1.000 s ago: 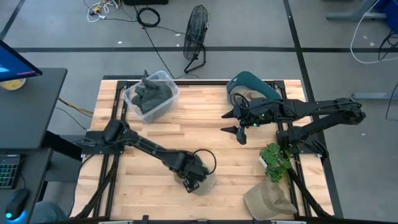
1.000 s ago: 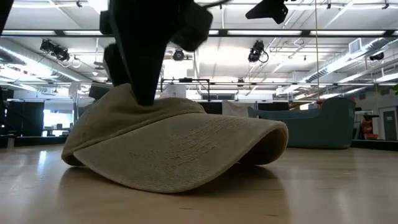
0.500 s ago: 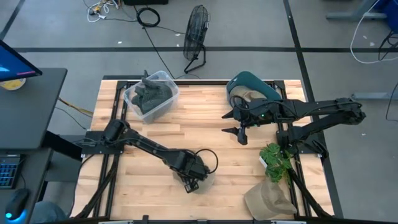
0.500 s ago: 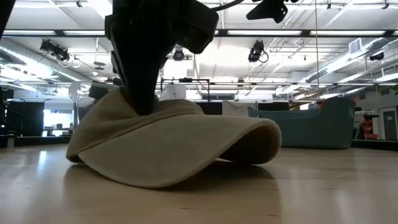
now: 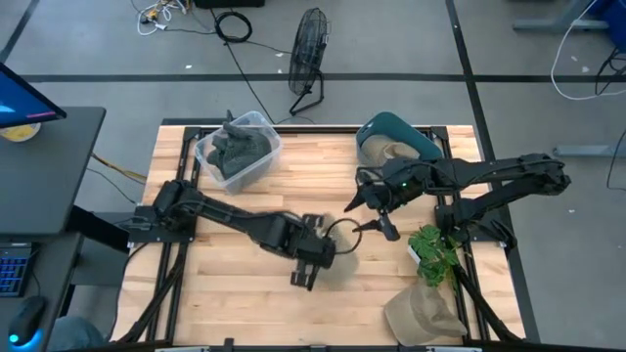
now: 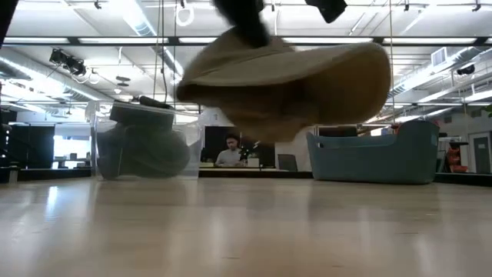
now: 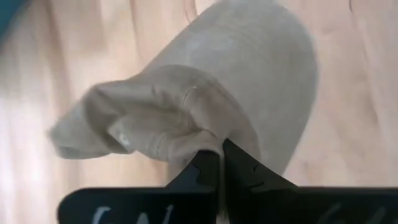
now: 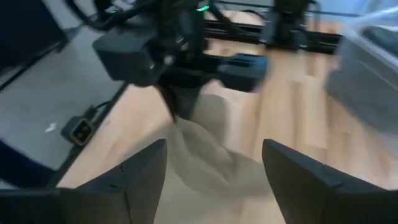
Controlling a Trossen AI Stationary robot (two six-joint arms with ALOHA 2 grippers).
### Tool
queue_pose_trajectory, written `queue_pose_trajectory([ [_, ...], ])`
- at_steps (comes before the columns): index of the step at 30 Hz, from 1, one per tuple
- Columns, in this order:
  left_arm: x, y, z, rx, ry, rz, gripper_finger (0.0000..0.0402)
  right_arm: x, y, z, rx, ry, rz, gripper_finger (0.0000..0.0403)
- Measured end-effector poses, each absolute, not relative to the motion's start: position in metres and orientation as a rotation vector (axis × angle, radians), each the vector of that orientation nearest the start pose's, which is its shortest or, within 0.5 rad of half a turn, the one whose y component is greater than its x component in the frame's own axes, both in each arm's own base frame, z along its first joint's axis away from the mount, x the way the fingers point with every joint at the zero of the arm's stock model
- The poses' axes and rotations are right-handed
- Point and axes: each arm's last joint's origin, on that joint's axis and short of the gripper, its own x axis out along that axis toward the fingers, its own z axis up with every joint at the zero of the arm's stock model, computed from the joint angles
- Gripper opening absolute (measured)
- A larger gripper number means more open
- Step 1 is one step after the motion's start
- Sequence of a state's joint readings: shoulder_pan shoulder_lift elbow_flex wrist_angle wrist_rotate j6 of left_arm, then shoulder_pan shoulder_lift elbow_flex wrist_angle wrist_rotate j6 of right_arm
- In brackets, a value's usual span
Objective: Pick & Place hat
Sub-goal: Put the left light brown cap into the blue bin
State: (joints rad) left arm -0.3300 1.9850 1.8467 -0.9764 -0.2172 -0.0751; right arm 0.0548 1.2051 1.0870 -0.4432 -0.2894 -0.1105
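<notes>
My left gripper (image 5: 321, 256) is shut on a tan hat (image 5: 341, 264), which hangs above the middle of the table. In the low view the hat (image 6: 292, 77) floats well above the tabletop, the left gripper's fingers (image 6: 242, 19) rising out of its top. My right gripper (image 5: 371, 214) stands open just to the hat's far right, touching nothing. Its wrist view shows the hat (image 8: 205, 146) ahead of its spread fingers (image 8: 297, 177). My left gripper pinches a bunched fold of the hat's crown cloth (image 7: 202, 140) between its two shut fingers. The fingers come from above, pointing down. The hat hangs below them, lifted clear of the table, with its brim (image 7: 273, 74) tilted away from the fingers.
A clear bin (image 5: 238, 149) of dark cloths stands at the far left. A teal basket (image 5: 393, 140) with a hat in it sits at the far right. A green plant (image 5: 433, 252) and another tan hat (image 5: 421, 315) are at the near right. A floor fan (image 5: 308, 54) stands beyond the table.
My left gripper has shut on the hat's crown, then risen and gone toward the far right. The hat, which lay on the table, now hangs clear of it. My right gripper has come a little toward the near edge, closer to the hat.
</notes>
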Motion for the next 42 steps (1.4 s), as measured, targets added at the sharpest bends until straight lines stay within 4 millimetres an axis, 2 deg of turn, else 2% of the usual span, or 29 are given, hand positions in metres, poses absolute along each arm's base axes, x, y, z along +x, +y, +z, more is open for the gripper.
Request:
queue_pose_trajectory([
  [7,0.416,-0.095,0.297,0.328,0.996,-0.071,0.0007,0.279,0.035,0.309,-0.12,0.564,0.478,0.0268],
  [10,0.415,-0.082,0.292,0.319,1.05,-0.073,0.0005,0.285,0.036,0.299,-0.188,0.604,0.465,0.0268],
  [13,0.416,-0.077,0.291,0.336,1.058,-0.076,0.0005,0.29,0.035,0.29,-0.25,0.644,0.438,0.0268],
  [16,0.415,-0.078,0.291,0.391,1.067,-0.09,0.0005,0.292,0.032,0.286,-0.316,0.676,0.347,0.0268],
  [21,0.411,-0.091,0.294,0.407,1.051,-0.107,0.0005,0.291,0.021,0.282,-0.347,0.737,0.241,0.0268],
  [29,0.395,-0.105,0.32,0.504,0.959,0.019,0.0005,0.291,0.02,0.281,-0.289,0.708,0.447,0.0268],
  [37,0.399,-0.104,0.329,0.504,0.872,0.03,0.0005,0.301,0.021,0.285,-0.306,0.6,0.416,0.0268],
  [42,0.4,-0.103,0.33,0.504,0.858,0.086,0.0005,0.303,0.021,0.279,-0.214,0.655,0.39,0.0246],
])
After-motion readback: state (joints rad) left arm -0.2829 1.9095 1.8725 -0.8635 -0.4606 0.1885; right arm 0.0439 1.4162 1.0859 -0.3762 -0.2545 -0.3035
